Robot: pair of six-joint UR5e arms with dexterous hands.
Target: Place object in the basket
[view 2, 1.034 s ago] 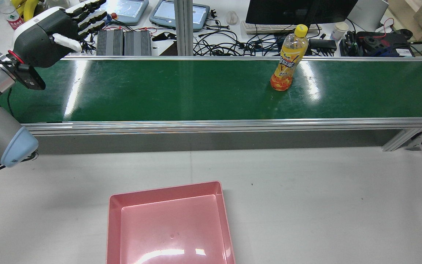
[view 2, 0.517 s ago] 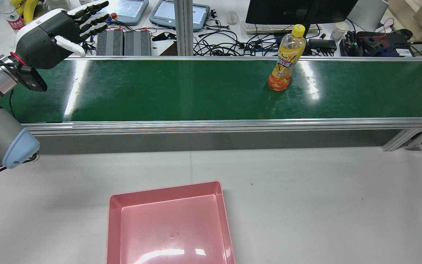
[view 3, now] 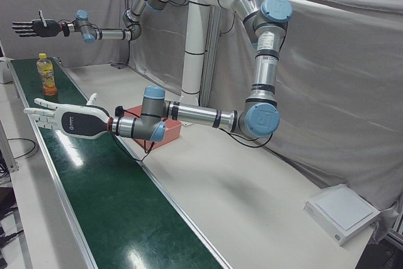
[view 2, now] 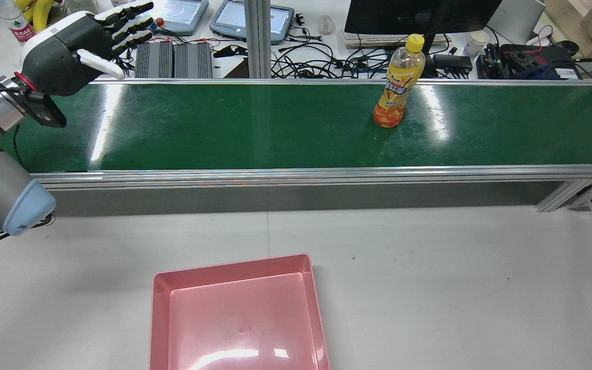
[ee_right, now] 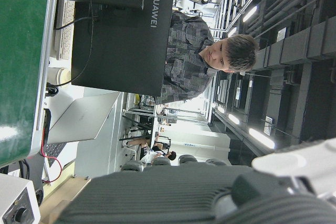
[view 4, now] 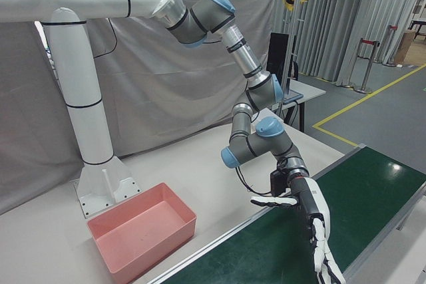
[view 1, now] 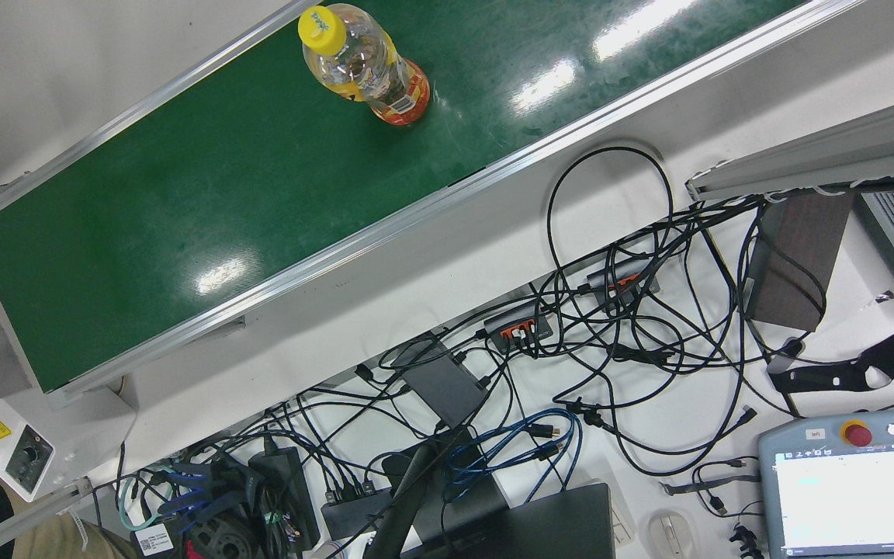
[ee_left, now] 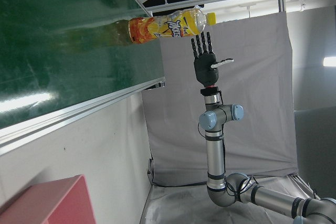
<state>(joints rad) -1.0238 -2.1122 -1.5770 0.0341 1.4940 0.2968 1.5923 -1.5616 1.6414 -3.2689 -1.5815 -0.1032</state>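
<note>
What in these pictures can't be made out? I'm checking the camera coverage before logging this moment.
- Pink plastic basket: near side cut off by the rear view's bottom edge.
- Yellow-capped orange drink bottle: label too small to read in the left-front view.
- Right hand: small and distant there; absent from the rear view.
- Left hand: fingertips cut off by the right-front view's bottom edge.

White surface (view 2: 429,288) has a pink basket (view 2: 238,313) sitting on it near the front edge, empty inside. Behind it runs a green conveyor belt (view 2: 255,128), with a yellow-capped drink bottle (view 2: 398,85) standing upright on it.
</note>
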